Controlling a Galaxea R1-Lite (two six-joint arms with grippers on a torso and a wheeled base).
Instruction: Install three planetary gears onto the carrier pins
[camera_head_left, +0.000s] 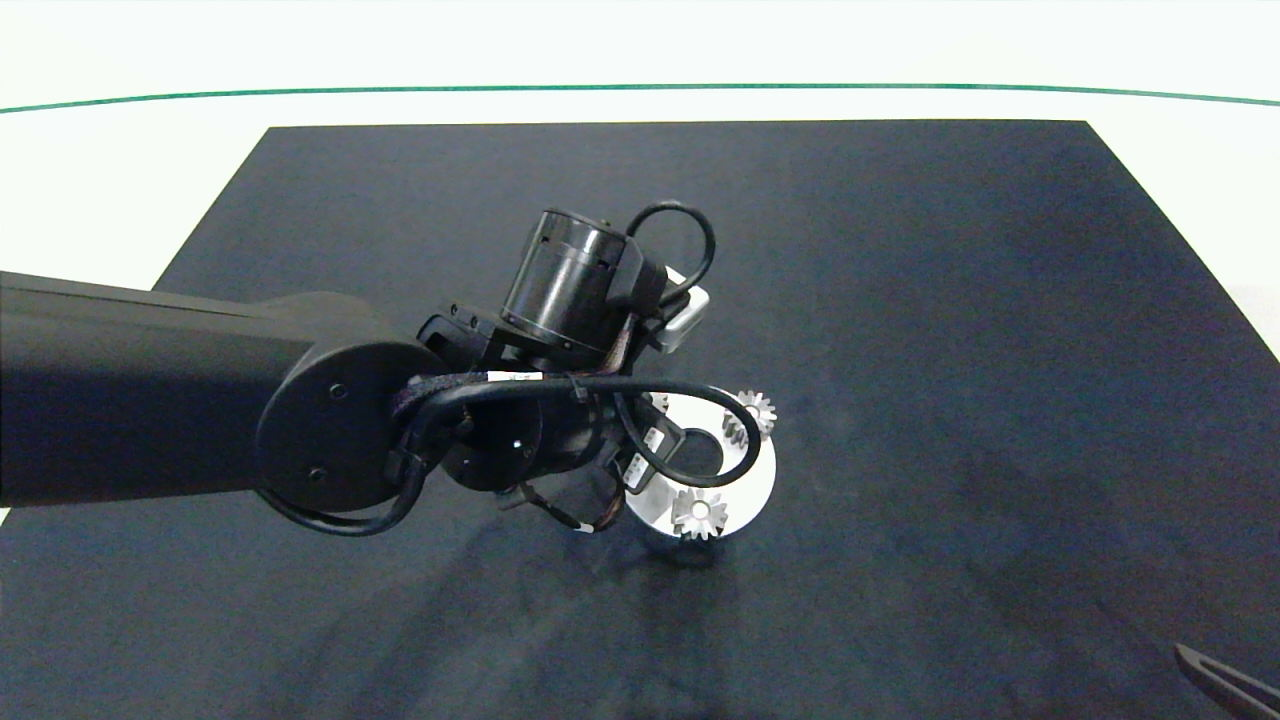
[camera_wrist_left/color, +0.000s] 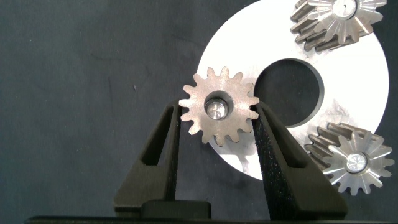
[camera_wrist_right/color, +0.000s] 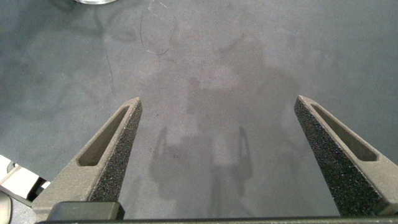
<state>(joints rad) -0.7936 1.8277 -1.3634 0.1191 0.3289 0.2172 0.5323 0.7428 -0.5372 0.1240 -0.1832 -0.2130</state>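
A white round disc (camera_head_left: 757, 478) (camera_wrist_left/color: 360, 93) lies at the middle of the black mat. Two planetary gears (camera_head_left: 758, 412) (camera_head_left: 698, 513) sit on its carrier pins, also seen from the left wrist as gears (camera_wrist_left/color: 336, 18) (camera_wrist_left/color: 354, 163). My left gripper (camera_wrist_left/color: 216, 107) is shut on a third planetary gear (camera_wrist_left/color: 219, 114) at the disc's edge, with a pin's tip (camera_wrist_left/color: 216, 111) showing through the gear's centre hole. In the head view the left wrist hides this gripper. My right gripper (camera_wrist_right/color: 217, 101) (camera_head_left: 1225, 680) hangs open over bare mat at the near right corner.
The black mat (camera_head_left: 950, 300) covers most of the white table (camera_head_left: 100, 180). A green line (camera_head_left: 640, 87) runs along the far side. The left arm (camera_head_left: 150, 390) stretches in over the mat's left half.
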